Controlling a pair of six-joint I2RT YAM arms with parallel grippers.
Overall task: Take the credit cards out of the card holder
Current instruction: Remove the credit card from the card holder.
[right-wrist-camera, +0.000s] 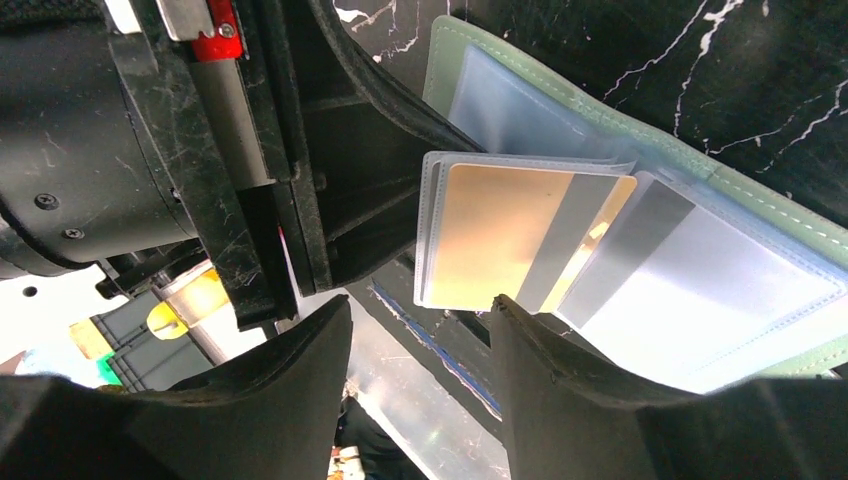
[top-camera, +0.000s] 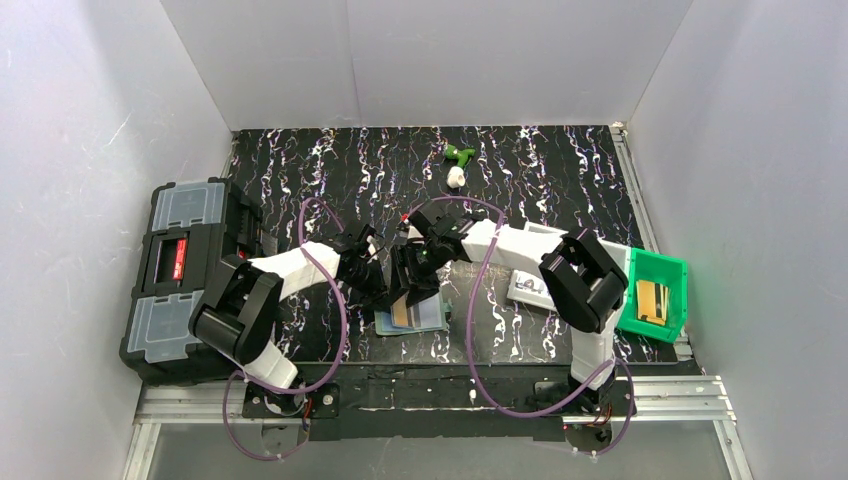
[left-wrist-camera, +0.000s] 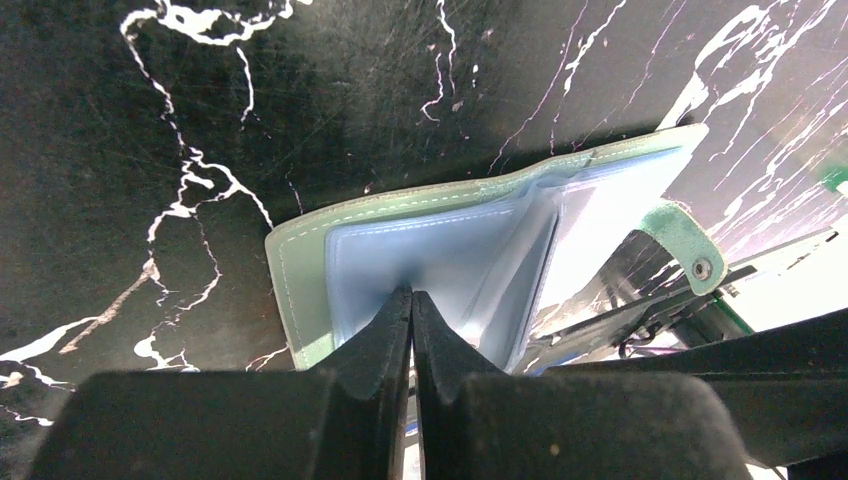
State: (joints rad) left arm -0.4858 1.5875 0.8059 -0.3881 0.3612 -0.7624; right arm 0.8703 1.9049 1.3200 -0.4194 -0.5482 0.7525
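Note:
The grey-green card holder (top-camera: 412, 318) lies open on the black marbled table, its pale blue clear sleeves fanned out. In the left wrist view the holder (left-wrist-camera: 300, 270) is in front of my left gripper (left-wrist-camera: 411, 295), which is shut and pinches the inner sleeve (left-wrist-camera: 440, 250); the snap tab (left-wrist-camera: 690, 245) hangs at the right. In the right wrist view a gold card with a grey stripe (right-wrist-camera: 495, 232) sits in a raised sleeve, and a second striped card (right-wrist-camera: 640, 235) lies behind it. My right gripper (right-wrist-camera: 420, 320) is open just below the gold card's edge, holding nothing.
A big black toolbox (top-camera: 185, 275) stands at the left. A green plastic bin (top-camera: 655, 290) holding flat items sits at the right, with a white tray (top-camera: 535, 288) beside it. A small green and white object (top-camera: 458, 162) lies at the back. White walls surround the table.

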